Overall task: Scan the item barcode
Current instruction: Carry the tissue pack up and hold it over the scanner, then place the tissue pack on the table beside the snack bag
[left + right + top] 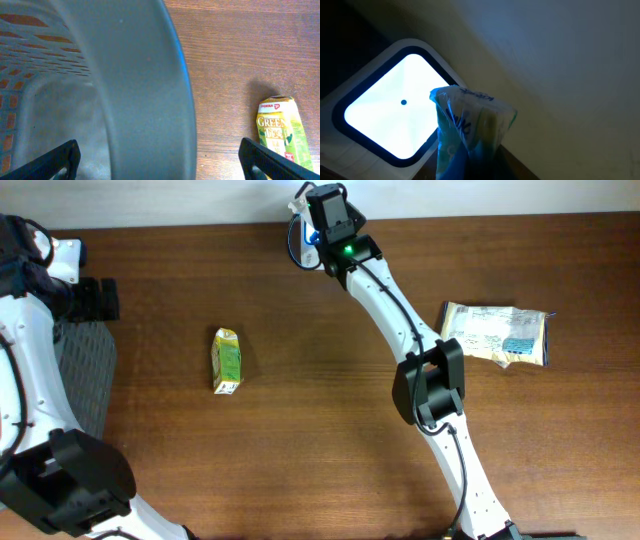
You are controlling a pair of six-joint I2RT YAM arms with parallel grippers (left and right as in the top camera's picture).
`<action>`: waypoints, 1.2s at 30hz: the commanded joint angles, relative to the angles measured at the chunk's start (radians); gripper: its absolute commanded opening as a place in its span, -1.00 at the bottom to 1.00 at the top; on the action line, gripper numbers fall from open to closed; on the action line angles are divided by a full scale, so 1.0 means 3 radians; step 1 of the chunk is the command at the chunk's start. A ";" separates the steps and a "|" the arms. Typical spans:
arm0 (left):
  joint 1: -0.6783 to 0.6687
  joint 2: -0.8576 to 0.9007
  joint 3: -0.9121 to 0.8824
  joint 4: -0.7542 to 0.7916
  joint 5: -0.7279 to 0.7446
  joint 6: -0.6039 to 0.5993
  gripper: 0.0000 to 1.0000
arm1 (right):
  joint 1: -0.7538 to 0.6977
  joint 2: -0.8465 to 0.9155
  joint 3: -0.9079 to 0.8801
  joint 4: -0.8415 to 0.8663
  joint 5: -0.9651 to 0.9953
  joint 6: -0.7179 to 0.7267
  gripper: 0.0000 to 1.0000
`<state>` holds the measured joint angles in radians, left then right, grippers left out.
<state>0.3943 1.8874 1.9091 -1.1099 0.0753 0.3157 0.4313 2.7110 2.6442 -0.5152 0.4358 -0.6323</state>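
My right gripper (308, 230) is at the table's far edge, shut on a clear and blue plastic packet (301, 238). In the right wrist view the packet (470, 127) stands up from between the jaws, right beside the scanner's glowing white window (395, 115). I can make out no barcode on it. The gripper's own fingers are lost in the dark at the bottom of that view. My left gripper (100, 298) is open at the far left, its fingertips (65, 160) spread over the rim of a grey basket (140, 75), holding nothing.
A green tea carton (227, 360) lies on the wood left of centre, just right of the left gripper's right finger (260, 160). A crinkled white and blue packet (497, 333) lies at the right. The grey basket (90, 370) sits at the left edge.
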 commanded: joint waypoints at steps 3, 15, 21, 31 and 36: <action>0.0011 0.0010 -0.0013 -0.0008 0.0025 0.0051 0.98 | 0.0111 -0.0051 0.0032 0.0008 0.0008 0.0001 -0.92; 0.0011 0.0010 -0.0013 -0.0006 0.0025 0.0051 0.99 | 0.0104 -0.1453 0.0032 -0.1901 -0.1278 0.1305 -0.92; 0.0011 0.0010 -0.0013 -0.0006 0.0025 0.0051 0.98 | -0.0290 -0.1490 -0.0019 -0.3563 -0.1268 0.2220 -0.92; 0.0011 0.0010 -0.0013 -0.0008 0.0025 0.0051 0.99 | -0.1179 -0.1316 -0.2219 -0.2575 -0.1244 0.2578 -0.65; 0.0011 0.0010 -0.0013 -0.0008 0.0025 0.0051 0.98 | -0.1266 -0.1319 -0.1170 -0.3146 -0.3138 0.2205 0.02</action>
<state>0.3943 1.8874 1.9091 -1.1091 0.0753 0.3157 0.0204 2.3386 2.1990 -1.4624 -0.2005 0.1028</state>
